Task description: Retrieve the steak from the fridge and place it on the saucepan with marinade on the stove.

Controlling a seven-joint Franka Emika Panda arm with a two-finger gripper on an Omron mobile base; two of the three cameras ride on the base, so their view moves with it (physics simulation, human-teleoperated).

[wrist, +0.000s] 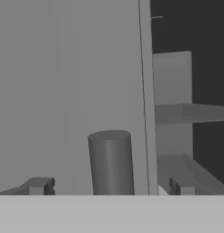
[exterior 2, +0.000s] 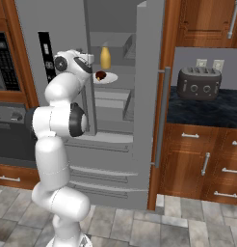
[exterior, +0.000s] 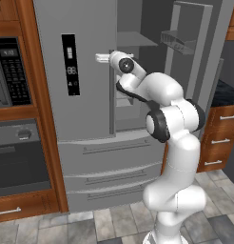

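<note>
1. The steak (exterior 2: 100, 75) lies on a white plate (exterior 2: 109, 78) on a shelf inside the open fridge (exterior: 81, 95), beside a yellow-orange bottle (exterior 2: 105, 58).
2. The hand (wrist: 109, 186) is spread wide and empty, at the closed left door's edge beside its bar handle (wrist: 110, 161).
3. The steak is probably light, soft and slightly slippery; a pinch across its middle from above seems best.
4. The plate may slide if nudged.

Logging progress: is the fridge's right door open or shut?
Open: the fridge door is swung out, exposing shelves with the steak.
</note>
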